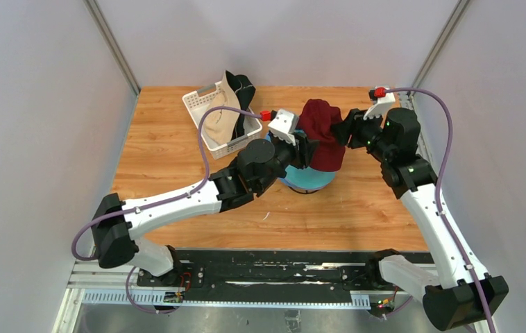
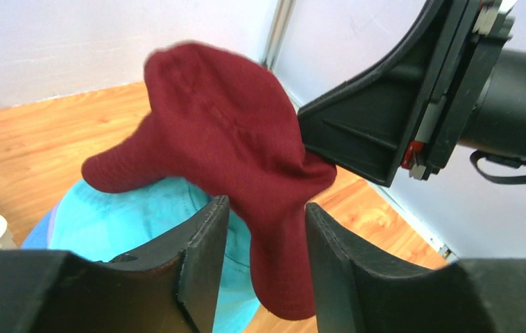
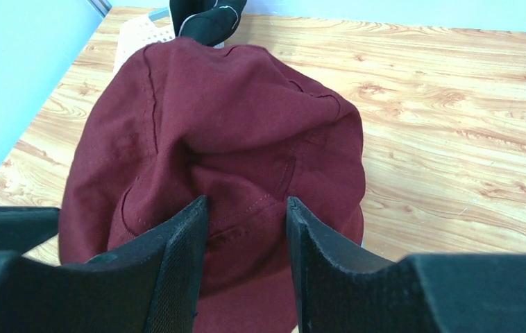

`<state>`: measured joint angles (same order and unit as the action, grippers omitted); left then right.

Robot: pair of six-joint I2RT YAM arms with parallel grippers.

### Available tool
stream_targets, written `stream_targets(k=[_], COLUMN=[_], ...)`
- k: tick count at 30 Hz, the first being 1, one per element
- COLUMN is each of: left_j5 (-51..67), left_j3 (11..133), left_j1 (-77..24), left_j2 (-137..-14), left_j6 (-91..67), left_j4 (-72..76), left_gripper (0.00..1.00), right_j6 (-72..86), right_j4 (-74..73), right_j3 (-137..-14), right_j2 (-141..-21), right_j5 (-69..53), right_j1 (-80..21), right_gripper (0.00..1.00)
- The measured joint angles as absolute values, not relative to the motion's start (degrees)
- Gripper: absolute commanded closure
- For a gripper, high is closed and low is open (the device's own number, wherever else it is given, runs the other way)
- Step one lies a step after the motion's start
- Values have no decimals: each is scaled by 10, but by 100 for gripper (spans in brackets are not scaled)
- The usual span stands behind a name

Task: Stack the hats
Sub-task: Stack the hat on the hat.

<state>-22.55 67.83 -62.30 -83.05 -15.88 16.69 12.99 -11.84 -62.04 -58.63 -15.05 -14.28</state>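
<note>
Wooden table (image 1: 170, 152), walled enclosure. White basket (image 1: 201, 104), back left: beige hat (image 1: 222, 118), black hat (image 1: 243, 87). Teal hat (image 1: 309, 182), centre, tops the pile. Dark red hat (image 1: 323, 135) hangs above it for stacking, bunched fabric pinched by right gripper (image 3: 246, 205). Left gripper (image 2: 264, 208) jaws parted loosely around its brim.

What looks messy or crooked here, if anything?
The dark red hat hangs crumpled and lopsided between the left gripper and right gripper, off-centre above the teal hat. The white basket sits skewed on the table, a beige hat and black hat poking out.
</note>
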Motion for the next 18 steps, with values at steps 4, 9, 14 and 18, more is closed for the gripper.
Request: stream_targets(k=[4,9,14,18], left_j5=[-243,-288,-305,-269], left_j3=[665,638,608,578], left_j1=[-623,-621,-588,-527], left_j2=[-801,-761,-757,-774], left_j6=[-156,-151,-172,-223], left_j4=[167,165,166,179], left_gripper=[44,43,39,38], right_j6=[130,130,130,129], right_j4=[-118,-118,-118,-118], right_j3=[-620,-620,-620,-620], right_j2=[-588,-589,-589,-589], right_j5=[-150,-150,-150,-150], right_j1=[-145,-147,-149,-152], right_gripper=[55,55,55,55])
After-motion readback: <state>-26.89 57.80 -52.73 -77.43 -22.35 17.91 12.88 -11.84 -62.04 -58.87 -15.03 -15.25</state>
